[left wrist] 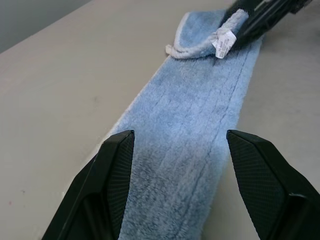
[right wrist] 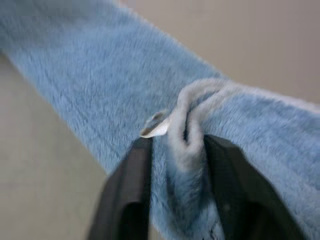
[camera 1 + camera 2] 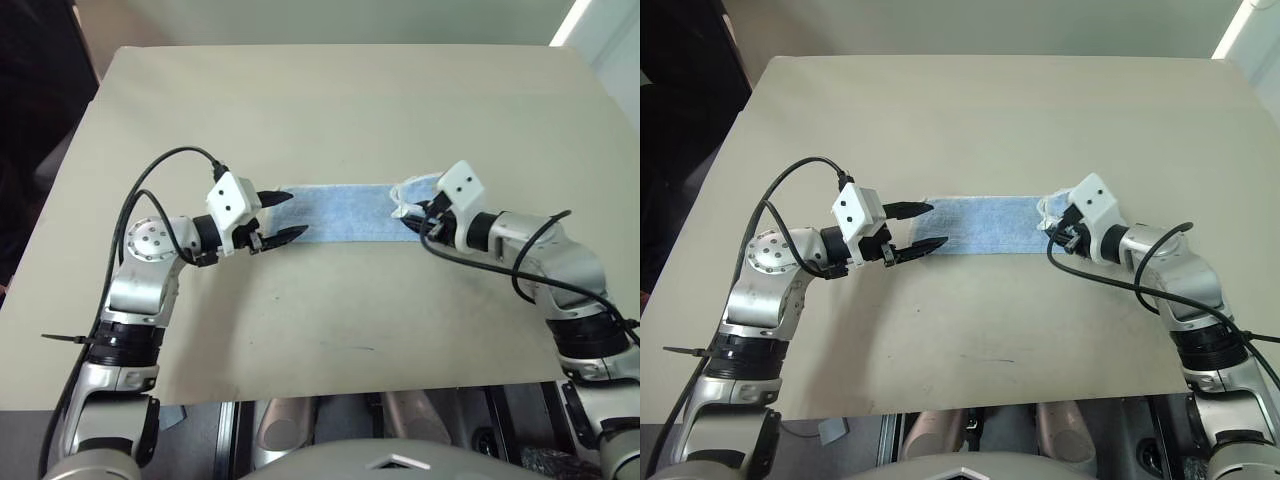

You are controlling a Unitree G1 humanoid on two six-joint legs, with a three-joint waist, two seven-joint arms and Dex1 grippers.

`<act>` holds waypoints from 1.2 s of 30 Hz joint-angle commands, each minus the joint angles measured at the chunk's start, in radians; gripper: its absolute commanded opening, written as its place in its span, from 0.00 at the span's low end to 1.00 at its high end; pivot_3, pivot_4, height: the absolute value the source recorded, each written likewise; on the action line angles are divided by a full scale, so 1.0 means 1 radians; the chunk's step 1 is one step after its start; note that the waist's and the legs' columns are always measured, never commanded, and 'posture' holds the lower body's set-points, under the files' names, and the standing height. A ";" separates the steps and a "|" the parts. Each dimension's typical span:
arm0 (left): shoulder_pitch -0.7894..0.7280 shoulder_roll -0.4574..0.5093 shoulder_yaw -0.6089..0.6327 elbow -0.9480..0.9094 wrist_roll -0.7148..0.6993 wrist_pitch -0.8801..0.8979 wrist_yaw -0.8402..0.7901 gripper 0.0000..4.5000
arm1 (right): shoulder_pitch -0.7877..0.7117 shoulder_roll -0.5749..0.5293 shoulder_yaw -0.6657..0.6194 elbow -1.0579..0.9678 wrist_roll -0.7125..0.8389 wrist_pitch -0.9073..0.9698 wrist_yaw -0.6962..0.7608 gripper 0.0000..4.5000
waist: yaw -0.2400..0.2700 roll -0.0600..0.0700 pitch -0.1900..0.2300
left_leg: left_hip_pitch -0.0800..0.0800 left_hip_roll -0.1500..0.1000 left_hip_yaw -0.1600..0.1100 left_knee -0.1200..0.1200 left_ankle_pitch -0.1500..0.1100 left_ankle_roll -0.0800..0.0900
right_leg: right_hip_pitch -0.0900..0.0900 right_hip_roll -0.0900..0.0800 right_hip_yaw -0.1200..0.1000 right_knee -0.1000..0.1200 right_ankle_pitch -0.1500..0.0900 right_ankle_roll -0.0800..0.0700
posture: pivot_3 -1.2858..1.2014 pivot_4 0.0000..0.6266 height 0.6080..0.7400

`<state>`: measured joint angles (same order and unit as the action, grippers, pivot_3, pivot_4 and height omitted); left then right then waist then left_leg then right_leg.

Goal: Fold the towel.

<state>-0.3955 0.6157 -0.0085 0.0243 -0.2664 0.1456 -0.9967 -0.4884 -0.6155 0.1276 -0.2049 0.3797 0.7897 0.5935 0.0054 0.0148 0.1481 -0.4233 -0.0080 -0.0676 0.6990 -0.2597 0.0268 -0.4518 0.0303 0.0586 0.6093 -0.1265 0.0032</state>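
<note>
1. Beige tabletop (image 3: pixel 330 110) takes up most of the head views, pretty bare apart from the stuff in the middle, with a dark area off past its left edge.
2. Next biggest is the towel (image 3: pixel 345 212), light blue terry, lying as a long narrow strip across the middle of the table, running left to right between the two arms. Most of it lies flat. The right end is bunched up and folded back on itself, with the whitish stitched border curling over there.
3. Left gripper (image 3: pixel 279 215) sits at the strip's left end. Its two black fingers are spread well apart, one on each side of the towel's width, and nothing is pinched between them. In the left wrist view the cloth runs away between the fingertips (image 1: pixel 120 150) toward the bunched end.
4. Right gripper (image 2: pixel 175 165) is at the crumpled right end. Its fingers sit on either side of a ridge of blue cloth and border, part-way apart; can't tell if they're actually squeezing it or just straddling it.
5. Smallest bit: the white loop tag (image 1: pixel 223 43) poking out of the bunched end, right by the right gripper's fingers.
</note>
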 commanded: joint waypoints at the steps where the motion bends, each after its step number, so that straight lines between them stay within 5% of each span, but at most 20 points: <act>1: 0.014 0.006 0.037 -0.064 -0.037 0.022 0.017 0.71 | 0.012 0.022 -0.118 -0.084 0.076 0.027 -0.005 0.68 | 0.000 0.000 0.000 | 0.000 0.000 0.000 0.000 0.000 0.000 | 0.000 0.000 0.000 0.000 -0.002 -0.003 | 0.52 0.24 1.00; 3: 0.032 0.003 0.046 -0.087 -0.054 0.043 0.028 0.71 | 0.034 0.027 -0.174 -0.125 0.119 0.045 -0.001 0.83 | 0.000 0.000 0.000 | 0.000 0.000 0.000 0.000 0.000 0.000 | 0.000 0.000 0.000 0.000 -0.002 -0.003 | 0.52 0.24 1.00; 8: 0.088 -0.014 0.095 -0.148 -0.126 0.131 0.081 0.71 | 0.045 0.037 -0.297 -0.089 0.185 0.067 -0.022 0.83 | -0.002 0.000 0.000 | 0.001 0.000 0.001 0.000 0.001 -0.001 | 0.001 0.000 0.000 0.000 -0.003 -0.006 | 0.52 0.24 1.00; 11: 0.122 -0.037 0.130 -0.199 -0.207 0.245 0.134 0.71 | 0.027 0.035 -0.233 0.023 0.079 0.017 -0.059 0.69 | -0.004 0.000 0.000 | 0.004 0.000 0.001 0.000 0.001 -0.001 | 0.004 0.000 0.001 0.000 -0.003 -0.006 | 0.52 0.24 1.00; 20: 0.248 -0.184 0.281 -0.387 -0.514 0.582 0.432 0.71 | 0.000 0.137 -0.073 0.342 -0.104 -0.233 -0.025 0.00 | -0.008 0.000 0.000 | 0.006 0.000 0.001 -0.001 0.001 -0.001 | 0.005 0.000 0.000 0.001 -0.001 -0.002 | 0.52 0.24 1.00; 26: 0.361 -0.260 0.332 -0.479 -0.626 0.739 0.665 0.71 | 0.009 0.144 -0.090 0.292 -0.092 -0.308 0.035 0.00 | -0.009 0.000 0.000 | 0.012 0.000 0.001 -0.001 0.001 -0.001 | 0.011 0.000 0.001 -0.001 -0.004 -0.008 | 0.52 0.24 1.00; 31: 0.396 -0.347 0.400 -0.500 -0.796 0.818 0.868 0.99 | -0.018 0.117 -0.135 0.211 -0.054 -0.353 0.101 0.00 | -0.008 0.000 0.000 | 0.016 0.000 0.002 -0.001 0.002 -0.003 | 0.015 0.000 0.001 0.000 -0.009 -0.001 | 0.52 0.24 1.00; 36: 0.364 -0.405 0.434 -0.464 -0.973 0.836 1.069 0.99 | -0.078 0.114 -0.180 0.191 -0.019 -0.364 0.125 0.00 | -0.007 0.000 0.000 | 0.021 0.000 0.002 -0.002 0.002 -0.004 | 0.020 0.000 0.001 0.000 -0.011 0.000 | 0.52 0.24 1.00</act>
<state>-0.0074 0.2172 0.4139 -0.4325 -1.1769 0.9733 0.0105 -0.5399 -0.4945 -0.0208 0.0259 0.3326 0.4488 0.7015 -0.0021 0.0145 0.1481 -0.4014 -0.0082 -0.0660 0.6972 -0.2582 0.0230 -0.4310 0.0307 0.0597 0.6089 -0.1379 0.0026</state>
